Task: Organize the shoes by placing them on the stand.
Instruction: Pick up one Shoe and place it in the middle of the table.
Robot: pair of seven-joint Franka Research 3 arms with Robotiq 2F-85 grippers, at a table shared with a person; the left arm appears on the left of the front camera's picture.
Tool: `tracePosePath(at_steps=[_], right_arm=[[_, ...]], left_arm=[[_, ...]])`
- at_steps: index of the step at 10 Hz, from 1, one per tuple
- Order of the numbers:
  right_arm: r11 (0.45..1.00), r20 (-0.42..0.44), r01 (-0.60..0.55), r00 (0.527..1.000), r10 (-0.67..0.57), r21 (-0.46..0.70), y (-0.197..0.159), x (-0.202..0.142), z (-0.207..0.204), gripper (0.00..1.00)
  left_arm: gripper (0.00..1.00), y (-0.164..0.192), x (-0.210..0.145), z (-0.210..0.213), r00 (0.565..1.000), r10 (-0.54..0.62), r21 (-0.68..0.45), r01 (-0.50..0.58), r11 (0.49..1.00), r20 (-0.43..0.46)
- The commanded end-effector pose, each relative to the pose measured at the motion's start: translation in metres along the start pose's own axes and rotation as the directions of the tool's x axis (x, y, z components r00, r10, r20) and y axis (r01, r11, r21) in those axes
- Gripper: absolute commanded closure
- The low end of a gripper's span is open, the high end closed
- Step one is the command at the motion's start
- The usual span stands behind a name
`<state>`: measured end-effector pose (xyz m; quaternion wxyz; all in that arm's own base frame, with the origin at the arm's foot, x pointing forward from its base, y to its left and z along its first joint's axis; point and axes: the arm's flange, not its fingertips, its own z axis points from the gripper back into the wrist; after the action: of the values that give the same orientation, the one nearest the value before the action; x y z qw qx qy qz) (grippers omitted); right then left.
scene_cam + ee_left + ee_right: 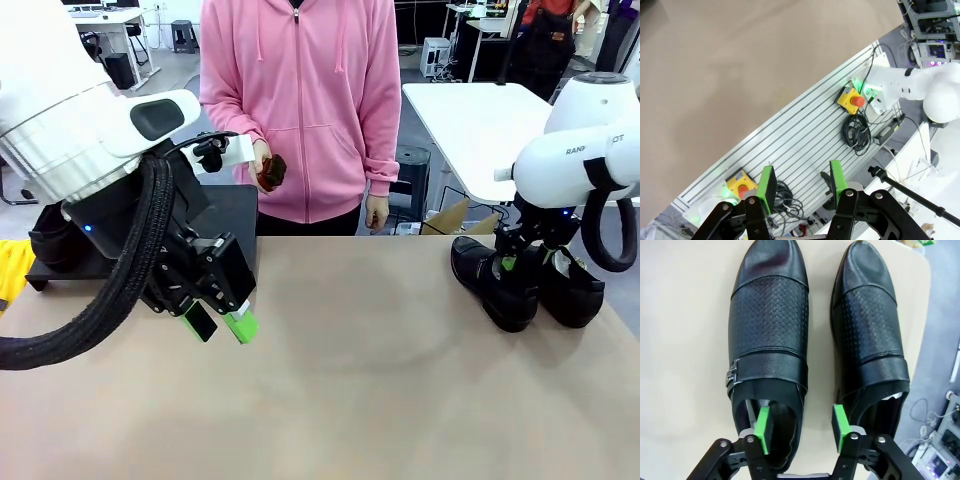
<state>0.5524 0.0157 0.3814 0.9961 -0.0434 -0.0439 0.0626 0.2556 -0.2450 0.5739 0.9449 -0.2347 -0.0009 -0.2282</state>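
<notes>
Two glossy black shoes (495, 282) (572, 288) lie side by side on the table at the right. In the right wrist view the left shoe (770, 325) and right shoe (870, 315) point toes up. My right gripper (801, 429) (520, 262) is open and low over their heel ends. One pad (763, 430) is inside the left shoe's opening. The other pad (840, 427) is in the gap between the shoes. The black stand (235, 205) sits at the back left, partly hidden by my left arm; a dark shoe shape (50, 245) rests at its far left. My left gripper (220, 322) (801, 182) hangs open and holds nothing.
A person in a pink hoodie (300, 90) stands at the far side and holds a small dark object (272, 170). The left wrist view looks past the table's near edge at a ribbed metal base (790, 145) with yellow stop buttons (852, 100) and cables. A strip of floor (940, 340) lies beside the right shoe.
</notes>
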Motion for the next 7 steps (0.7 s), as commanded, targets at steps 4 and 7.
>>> tracePosePath(at_steps=[4, 7], right_arm=[[1.0, -0.054, -0.01, 0.998, 0.01, 0.0, 0.007, 0.008, -0.029, 0.46], [0.999, -0.086, -0.003, 0.996, 0.007, 0.043, 0.009, 0.007, -0.047, 0.46]], left_arm=[[0.43, -0.001, -0.002, 0.001, 1.0, 0.003, -0.018, -0.003, 1.0, -0.001], [0.43, -0.001, -0.002, 0.001, 1.0, 0.003, -0.018, -0.003, 1.0, -0.001]])
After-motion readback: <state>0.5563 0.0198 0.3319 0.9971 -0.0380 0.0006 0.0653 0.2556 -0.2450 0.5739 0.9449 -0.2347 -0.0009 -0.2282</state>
